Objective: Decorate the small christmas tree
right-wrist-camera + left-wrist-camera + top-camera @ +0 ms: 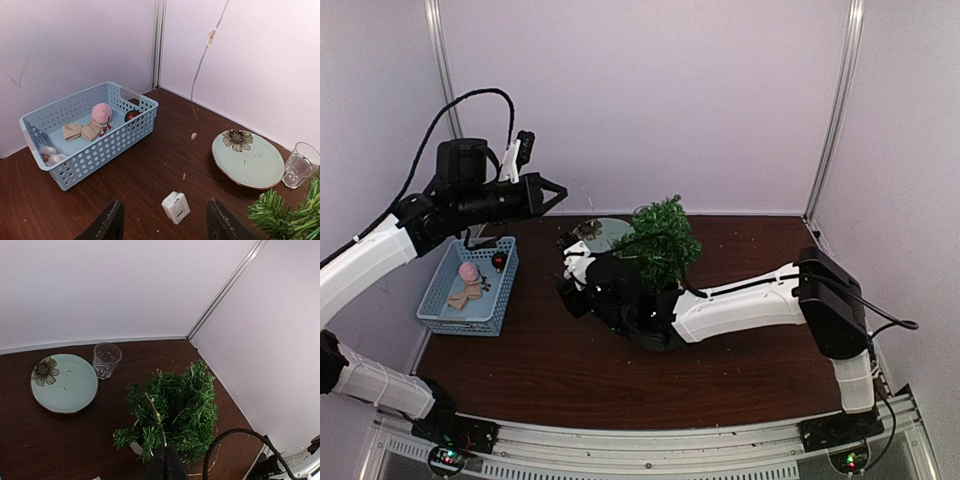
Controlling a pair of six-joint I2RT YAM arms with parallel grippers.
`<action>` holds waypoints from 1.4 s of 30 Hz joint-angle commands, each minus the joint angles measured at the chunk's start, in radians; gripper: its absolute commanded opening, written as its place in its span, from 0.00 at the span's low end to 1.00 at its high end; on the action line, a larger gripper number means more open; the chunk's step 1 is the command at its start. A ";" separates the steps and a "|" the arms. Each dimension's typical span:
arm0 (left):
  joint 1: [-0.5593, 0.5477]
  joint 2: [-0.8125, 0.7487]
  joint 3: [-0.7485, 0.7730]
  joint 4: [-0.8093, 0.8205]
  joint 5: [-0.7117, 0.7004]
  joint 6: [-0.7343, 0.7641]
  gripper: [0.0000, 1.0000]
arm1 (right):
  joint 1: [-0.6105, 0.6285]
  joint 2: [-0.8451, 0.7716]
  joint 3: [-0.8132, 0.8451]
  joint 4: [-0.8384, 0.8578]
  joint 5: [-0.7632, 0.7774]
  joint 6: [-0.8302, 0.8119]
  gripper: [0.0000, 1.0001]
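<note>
Brown table, small christmas tree upright.
Right gripper spread, nearer; seen from above, tree at its 2 o'clock. Left gripper pressed together, seemingly pinching wire.

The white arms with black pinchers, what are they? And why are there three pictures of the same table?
They are two robot arms. Each ends in a gripper with two fingers. One camera looks down from above and sees everything. The other two sit on the wrists and show what each gripper faces. On the brown table stand the small christmas tree, a pale green plate with a flower and a glass cup. A blue basket holds decorations: a pink pompom, a beige bow and a red ball. A little white box hangs in the air. The left gripper is shut and seems to pinch a thin wire to the left of the tree. The right gripper is open and holds nothing; the white box hangs just in front of it.
</note>
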 commanded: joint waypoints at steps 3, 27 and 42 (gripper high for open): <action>0.005 -0.025 -0.001 0.062 0.021 -0.008 0.00 | 0.004 0.063 0.083 0.120 0.107 -0.091 0.54; 0.005 -0.008 -0.024 0.017 -0.109 0.038 0.00 | -0.020 -0.234 -0.212 0.138 -0.125 -0.079 0.00; 0.005 0.074 -0.008 0.018 -0.095 0.056 0.00 | -0.084 -0.525 -0.246 -0.252 -0.225 -0.012 0.00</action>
